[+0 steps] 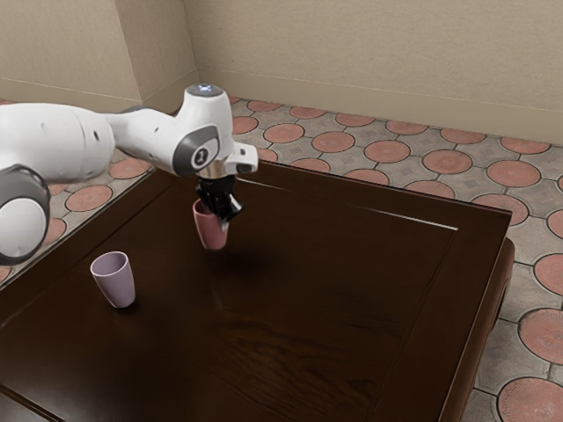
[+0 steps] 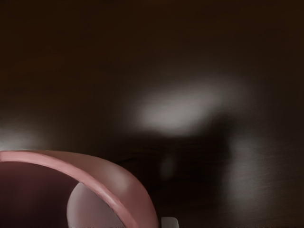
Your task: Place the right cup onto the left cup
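**Gripper (image 1: 222,218) Closed on Pink Cup's Wall**

The pink cup (image 1: 209,232) is held just above the dark table (image 1: 352,290). Well apart from it, toward the exterior view's left and nearer the camera, the lavender cup (image 1: 116,283) is seen upright. Beyond the pink cup, patterned floor (image 1: 387,152) is bordered by a beige wall (image 1: 352,53).

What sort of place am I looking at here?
Probably a simulated room or patio: there's a plain beige wall, a floor patterned with round reddish tiles, and a dark, wooden-looking table.
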Action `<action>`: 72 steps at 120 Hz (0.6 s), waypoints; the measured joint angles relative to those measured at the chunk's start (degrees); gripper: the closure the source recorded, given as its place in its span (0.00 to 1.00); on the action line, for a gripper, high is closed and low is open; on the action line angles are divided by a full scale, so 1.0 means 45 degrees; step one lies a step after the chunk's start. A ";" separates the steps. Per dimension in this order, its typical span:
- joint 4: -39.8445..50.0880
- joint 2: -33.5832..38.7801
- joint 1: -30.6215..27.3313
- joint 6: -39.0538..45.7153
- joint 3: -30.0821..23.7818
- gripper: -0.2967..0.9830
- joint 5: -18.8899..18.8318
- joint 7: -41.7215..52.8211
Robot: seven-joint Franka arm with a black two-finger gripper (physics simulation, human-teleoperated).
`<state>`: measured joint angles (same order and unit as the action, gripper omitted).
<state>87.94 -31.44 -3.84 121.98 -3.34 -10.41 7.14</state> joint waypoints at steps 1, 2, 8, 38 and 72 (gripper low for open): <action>0.0011 0.0044 0.0001 -0.0011 0.0000 0.84 -0.0002 -0.0001; 0.0020 0.0090 0.0003 -0.0024 0.0000 0.84 -0.0003 -0.0002; 0.0126 0.0496 0.0009 -0.0149 0.0000 0.84 -0.0011 -0.0011; 0.3290 0.5096 0.0011 -0.0762 -0.0002 0.84 -0.0002 -0.0269; 0.7178 0.8624 0.0046 -0.1436 0.0870 0.84 -0.0029 -0.1004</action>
<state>120.24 7.37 -3.63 115.52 0.57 -10.54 2.62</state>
